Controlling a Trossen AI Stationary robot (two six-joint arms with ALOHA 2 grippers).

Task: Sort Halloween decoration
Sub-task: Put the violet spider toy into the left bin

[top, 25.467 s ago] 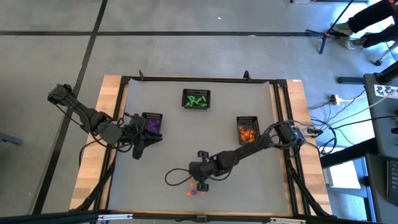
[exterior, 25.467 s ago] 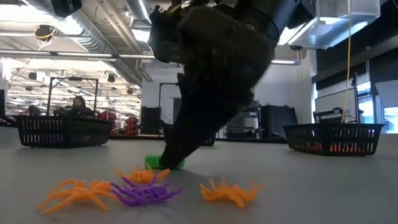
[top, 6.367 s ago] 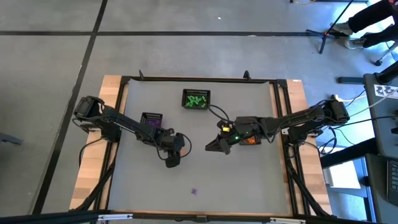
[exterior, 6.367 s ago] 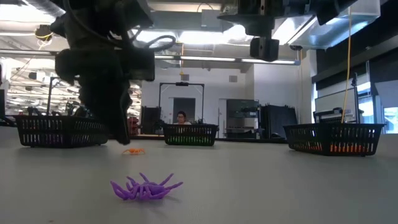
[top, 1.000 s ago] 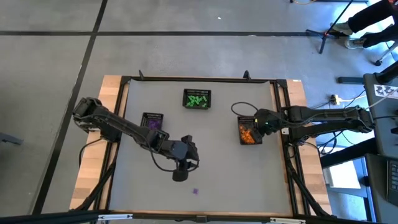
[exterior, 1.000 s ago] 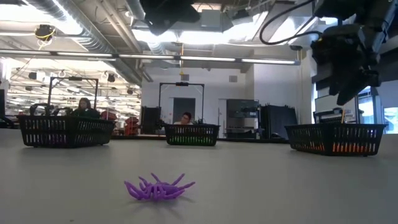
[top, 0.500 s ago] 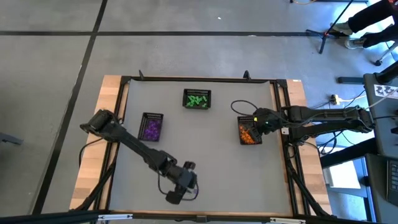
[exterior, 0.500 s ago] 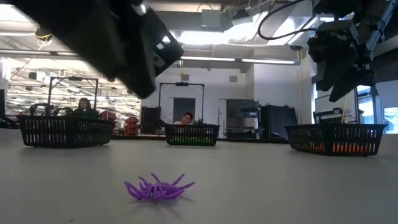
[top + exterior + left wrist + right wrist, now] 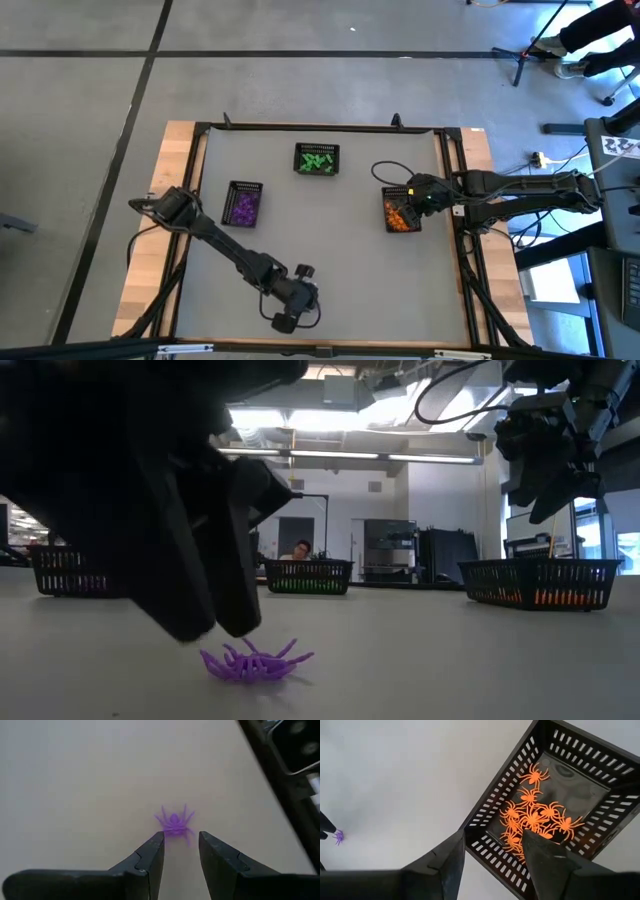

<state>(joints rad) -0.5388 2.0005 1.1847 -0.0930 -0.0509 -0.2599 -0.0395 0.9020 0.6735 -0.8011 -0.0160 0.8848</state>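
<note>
Lowered left hand (image 9: 179,845) over one purple spider (image 9: 174,822)

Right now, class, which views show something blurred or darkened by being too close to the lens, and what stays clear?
Low view: the left gripper looms as a dark, featureless mass, while the purple spider is crisp. Left wrist view: the fingers are soft-edged and the spider slightly hazy. Right wrist view: the orange spiders in the basket are sharp.

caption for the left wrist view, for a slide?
Left gripper, open, poised just short of the last loose purple spider on the grey table.
</note>
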